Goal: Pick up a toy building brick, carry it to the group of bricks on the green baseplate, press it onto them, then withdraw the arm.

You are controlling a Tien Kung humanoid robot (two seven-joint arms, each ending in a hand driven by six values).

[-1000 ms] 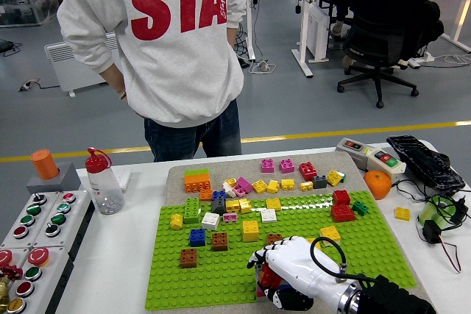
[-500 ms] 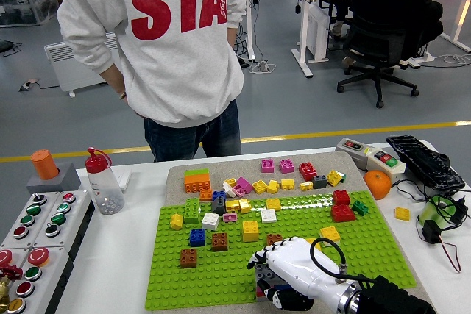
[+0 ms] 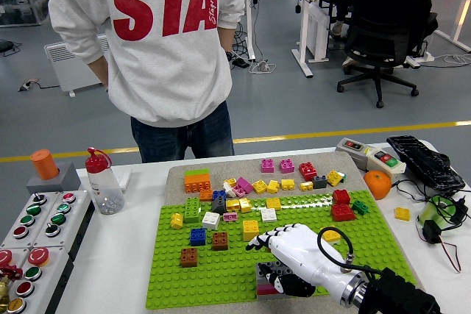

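The right hand (image 3: 291,259) lies low over the near right part of the green baseplate (image 3: 221,273), white-shelled, with its black forearm entering from the lower right corner. Its fingers (image 3: 261,239) are stretched out and slightly apart, pointing left and a little away from the robot, their tips hovering just near of the yellow brick (image 3: 251,230) that stands on the baseplate. The thumb and palm curve down over a grey brick (image 3: 269,276) with a pink-red strip along its base, which sits on the baseplate under the hand. The palm appears to rest on top of this brick, but whether the thumb actually clamps it cannot be told, since the hand covers most of it. A black cable loops over the back of the wrist.

Farther across the baseplate from the hand are scattered bricks: a blue brick (image 3: 197,237), two brown bricks (image 3: 219,240), a tall green brick (image 3: 191,210) and a red pair (image 3: 341,206) toward the right edge. Beyond the baseplate's far edge, on a tan mat (image 3: 176,178), lies a row of pink, yellow and red bricks and an orange-and-green stack (image 3: 196,180).

To the right of the baseplate an orange (image 3: 377,184) sits on the surface (image 3: 125,248); to its left stands a clear bottle (image 3: 103,182) with a red cap. A person (image 3: 165,42) in a grey sweatshirt stands at the far side of the surface, back turned.
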